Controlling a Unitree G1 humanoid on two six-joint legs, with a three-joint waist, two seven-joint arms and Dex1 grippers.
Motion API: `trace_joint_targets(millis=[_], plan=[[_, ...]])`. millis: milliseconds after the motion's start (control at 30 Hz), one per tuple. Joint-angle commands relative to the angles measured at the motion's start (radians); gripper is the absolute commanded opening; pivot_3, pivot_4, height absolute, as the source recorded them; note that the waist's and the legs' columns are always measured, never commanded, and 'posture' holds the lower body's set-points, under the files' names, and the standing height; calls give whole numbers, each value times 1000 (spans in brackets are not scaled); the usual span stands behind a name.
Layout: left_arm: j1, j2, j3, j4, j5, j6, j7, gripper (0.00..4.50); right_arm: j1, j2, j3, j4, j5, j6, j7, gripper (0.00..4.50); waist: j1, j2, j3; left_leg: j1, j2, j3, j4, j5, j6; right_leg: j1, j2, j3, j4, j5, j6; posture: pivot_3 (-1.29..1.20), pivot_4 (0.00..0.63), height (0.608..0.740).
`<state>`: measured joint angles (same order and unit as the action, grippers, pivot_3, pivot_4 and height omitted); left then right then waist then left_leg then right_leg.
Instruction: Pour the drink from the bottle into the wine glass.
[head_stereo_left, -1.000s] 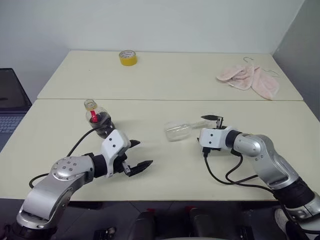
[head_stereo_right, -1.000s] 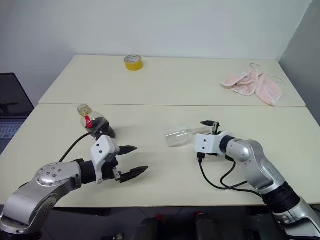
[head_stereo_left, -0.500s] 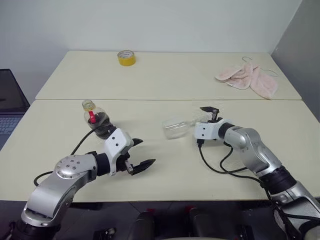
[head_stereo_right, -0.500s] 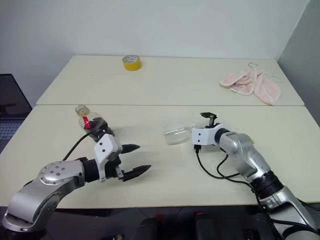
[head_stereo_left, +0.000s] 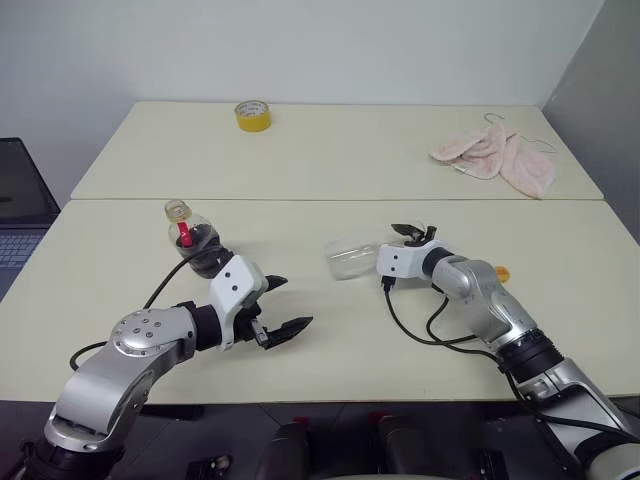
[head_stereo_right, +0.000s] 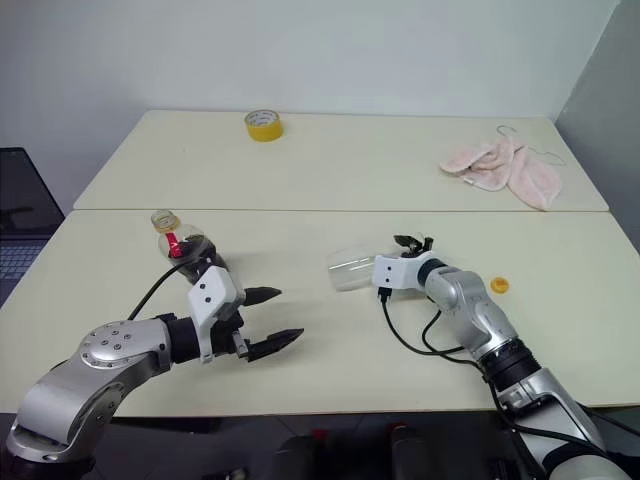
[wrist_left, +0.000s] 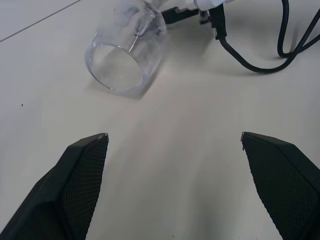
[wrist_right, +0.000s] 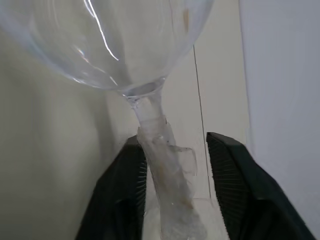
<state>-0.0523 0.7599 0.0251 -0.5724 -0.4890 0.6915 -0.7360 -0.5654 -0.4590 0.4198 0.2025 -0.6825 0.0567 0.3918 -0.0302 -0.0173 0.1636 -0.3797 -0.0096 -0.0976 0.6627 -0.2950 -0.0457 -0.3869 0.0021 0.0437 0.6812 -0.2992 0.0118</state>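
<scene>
The wine glass (head_stereo_left: 350, 258) lies on its side mid-table, its rim toward my left gripper. Its taped stem (wrist_right: 160, 145) runs between the fingers of my right gripper (head_stereo_left: 405, 234), which have closed in on it. The bottle (head_stereo_left: 195, 242) stands at the left, with dark drink in its lower part and a red band at the neck. Just in front of the bottle my left gripper (head_stereo_left: 281, 305) hovers wide open and empty. The left wrist view has the glass (wrist_left: 125, 60) lying ahead of that gripper (wrist_left: 172, 145).
A small yellow cap (head_stereo_left: 501, 273) lies on the table right of my right arm. At the back are a yellow tape roll (head_stereo_left: 253, 115) and a pink cloth (head_stereo_left: 495, 158). A laptop (head_stereo_left: 15, 215) sits off the left edge. A black cable (head_stereo_left: 420, 325) loops under my right wrist.
My right gripper has reached forward along the table to the glass's stem and its fingers have closed in on it. The left gripper has stayed still and open.
</scene>
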Motion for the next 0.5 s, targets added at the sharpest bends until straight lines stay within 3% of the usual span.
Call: trace_joint_targets(millis=[33,100,133,333,500], plan=[[-11,-5,6,-8,-10,2,-1,4500,11,12,-47,-68,26,15,-19,874,0,0,0,0,0,0,0,0,0,0,0,0,0,0,0,0,150,740],[-9,-6,11,-12,-16,8,3,4500,32,35,-77,-141,61,53,3,224,0,0,0,0,0,0,0,0,0,0,0,0,0,0,0,0,150,740],[-7,-7,15,-15,-20,12,5,4500,44,51,-91,-180,81,76,18,144,0,0,0,0,0,0,0,0,0,0,0,0,0,0,0,0,150,740],[9,-5,37,-33,-49,27,4,4500,103,167,-148,-323,223,197,73,145,-1,0,0,0,0,-1,0,0,0,0,0,0,1,0,0,0,150,740],[15,-28,111,-50,-195,91,-15,4500,145,328,-200,-270,422,190,52,145,-2,0,0,0,1,-1,0,0,0,0,0,-1,1,0,0,0,150,740]])
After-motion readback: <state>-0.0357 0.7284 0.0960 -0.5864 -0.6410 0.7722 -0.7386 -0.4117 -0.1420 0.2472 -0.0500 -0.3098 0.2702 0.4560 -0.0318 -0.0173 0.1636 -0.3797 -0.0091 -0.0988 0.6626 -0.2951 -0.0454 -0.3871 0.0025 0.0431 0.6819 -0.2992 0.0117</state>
